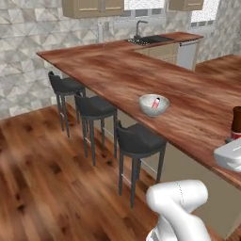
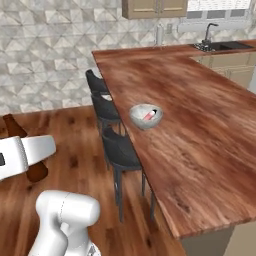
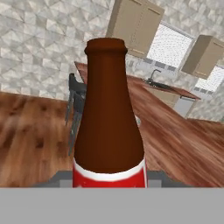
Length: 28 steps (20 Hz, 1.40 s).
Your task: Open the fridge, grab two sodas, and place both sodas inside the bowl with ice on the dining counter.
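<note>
Biggest risk I see from here is the drop into the bowl with ice (image 1: 154, 104) — it already holds one soda (image 1: 156, 103), red label showing, lying tilted inside, so room is tight and the second soda (image 3: 109, 127) could hit the first, tip off the rim or knock the small bowl along the glossy dining counter (image 1: 188, 94). Second risk — the bottle sits tall in front of the hand camera and blocks my line to the bowl, so I would be aiming partly blind. Third, the grip looks low on the body near the label; a fast swing could let the top-heavy neck rock in the jaws. State of the jaws: clamped on the second soda, the bottle standing straight up between them in the hand view, neck pointing away from the gripper (image 3: 109, 186). Pose: the hand is held low and close to the base, about level with the counter edge, bottle roughly upright in the left base view and leaning in the right base view. The bowl is well ahead of the jaws, out on the counter above the stools (image 1: 136, 141), not yet under the bottle.
</note>
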Available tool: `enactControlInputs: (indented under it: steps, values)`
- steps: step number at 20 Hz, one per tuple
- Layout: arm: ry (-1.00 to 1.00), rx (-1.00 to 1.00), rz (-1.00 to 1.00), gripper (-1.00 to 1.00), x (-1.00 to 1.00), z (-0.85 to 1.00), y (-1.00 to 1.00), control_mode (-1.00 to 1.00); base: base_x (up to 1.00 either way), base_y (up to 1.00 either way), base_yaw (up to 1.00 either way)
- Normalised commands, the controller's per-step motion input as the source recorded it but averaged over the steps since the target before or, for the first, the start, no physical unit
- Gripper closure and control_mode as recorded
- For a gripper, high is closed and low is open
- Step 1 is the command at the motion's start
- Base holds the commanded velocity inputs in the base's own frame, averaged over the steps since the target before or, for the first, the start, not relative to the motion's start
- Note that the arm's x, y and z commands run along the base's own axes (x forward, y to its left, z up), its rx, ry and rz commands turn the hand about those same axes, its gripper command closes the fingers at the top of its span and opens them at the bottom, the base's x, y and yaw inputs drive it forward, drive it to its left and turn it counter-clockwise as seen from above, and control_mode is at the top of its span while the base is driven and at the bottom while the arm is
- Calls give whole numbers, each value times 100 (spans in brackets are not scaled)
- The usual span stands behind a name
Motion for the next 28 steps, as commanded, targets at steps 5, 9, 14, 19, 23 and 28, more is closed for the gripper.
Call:
enactControlInputs:
  steps: [5,9,14,19,23,28]
  values:
    - [0,0,0,100,0,0,0,100,49,62,-38]
    - [0,0,0,100,0,0,0,100,39,49,-42]
    - [0,0,0,100,0,0,0,100,32,46,-43]
    - [0,0,0,100,0,0,0,100,30,48,-43]
    - [0,0,0,100,0,0,0,100,30,50,-44]
    - [0,0,0,100,0,0,0,100,26,51,-44]
